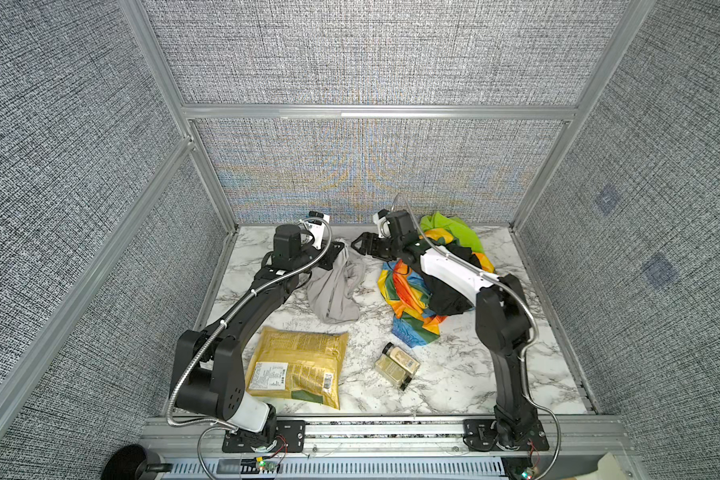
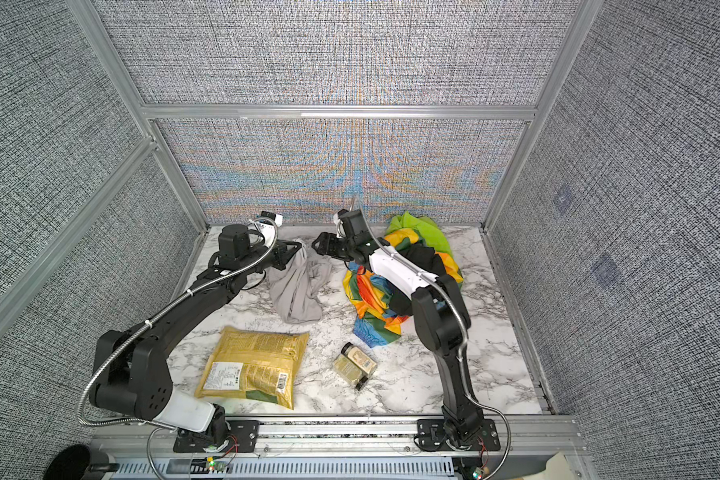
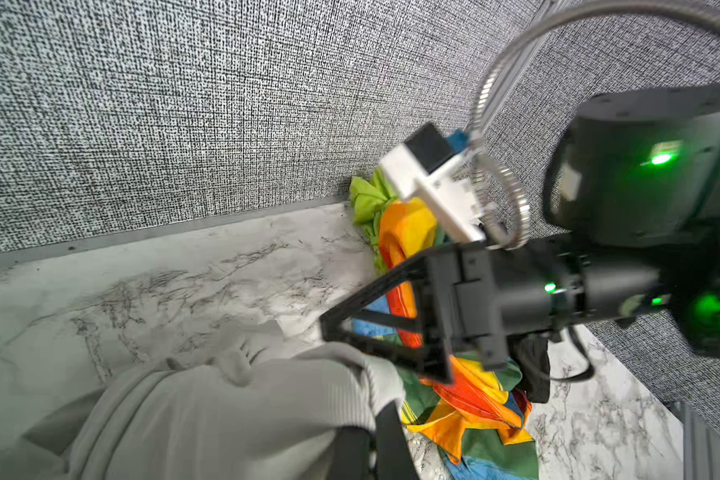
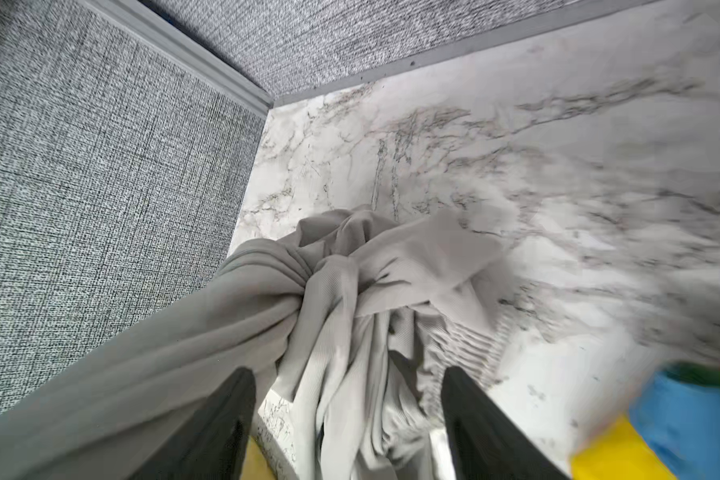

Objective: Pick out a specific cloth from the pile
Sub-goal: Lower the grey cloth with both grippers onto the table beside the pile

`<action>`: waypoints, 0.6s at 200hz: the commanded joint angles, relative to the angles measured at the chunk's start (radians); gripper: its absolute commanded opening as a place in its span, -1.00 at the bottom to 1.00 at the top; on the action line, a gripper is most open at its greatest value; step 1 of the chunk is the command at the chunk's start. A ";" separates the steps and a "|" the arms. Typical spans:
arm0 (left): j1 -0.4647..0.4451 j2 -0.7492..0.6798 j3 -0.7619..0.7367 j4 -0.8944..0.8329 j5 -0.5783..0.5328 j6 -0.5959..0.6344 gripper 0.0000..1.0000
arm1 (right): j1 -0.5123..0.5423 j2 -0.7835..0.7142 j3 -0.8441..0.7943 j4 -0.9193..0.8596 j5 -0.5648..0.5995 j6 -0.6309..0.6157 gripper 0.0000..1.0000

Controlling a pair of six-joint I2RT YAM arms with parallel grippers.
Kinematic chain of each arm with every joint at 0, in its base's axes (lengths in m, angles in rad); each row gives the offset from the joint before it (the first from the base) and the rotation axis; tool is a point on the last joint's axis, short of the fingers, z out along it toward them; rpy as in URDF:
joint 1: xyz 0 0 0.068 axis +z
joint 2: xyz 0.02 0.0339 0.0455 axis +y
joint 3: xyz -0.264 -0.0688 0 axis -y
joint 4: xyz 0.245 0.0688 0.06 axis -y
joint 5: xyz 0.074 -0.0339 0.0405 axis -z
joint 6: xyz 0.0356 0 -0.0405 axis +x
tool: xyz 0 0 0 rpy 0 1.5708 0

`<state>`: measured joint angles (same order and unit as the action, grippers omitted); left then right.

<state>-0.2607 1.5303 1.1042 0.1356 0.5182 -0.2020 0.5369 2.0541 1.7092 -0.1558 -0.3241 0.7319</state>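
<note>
cloth: grey, left of pile, apart from it.
left gripper: clamped on cloth's far end.
right gripper: jaws wide, empty, between cloth and pile.

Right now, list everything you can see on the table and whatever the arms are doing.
grey cloth: one, light grey, back centre, top bunched up off the table
pile: one heap, back right
rainbow-striped cloth: one, green, orange, yellow, blue, in the pile
black cloth: one, black, in the pile
yellow bag: one, yellow, front, lying flat
jar: one or two, cannot tell, tan, beside the bag
table: one, white marble
left gripper: shut on the grey cloth
right gripper: open, between cloth and pile
</note>
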 commanded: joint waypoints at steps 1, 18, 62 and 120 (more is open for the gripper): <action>-0.007 0.025 0.007 0.008 -0.018 0.013 -1.00 | -0.022 -0.126 -0.104 0.038 0.013 -0.060 0.55; -0.020 0.058 0.023 -0.025 -0.045 0.019 -1.00 | -0.034 -0.239 -0.176 0.006 0.034 -0.113 0.61; -0.041 0.122 0.051 -0.095 -0.135 0.018 -0.98 | -0.062 -0.528 -0.381 -0.016 0.084 -0.171 0.86; -0.049 0.250 0.134 -0.252 -0.285 -0.032 -0.76 | -0.070 -0.780 -0.551 -0.077 0.167 -0.211 0.87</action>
<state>-0.3099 1.7409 1.2079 -0.0395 0.2962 -0.2100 0.4660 1.3331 1.1904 -0.1997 -0.2169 0.5564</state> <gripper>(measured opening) 0.077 0.936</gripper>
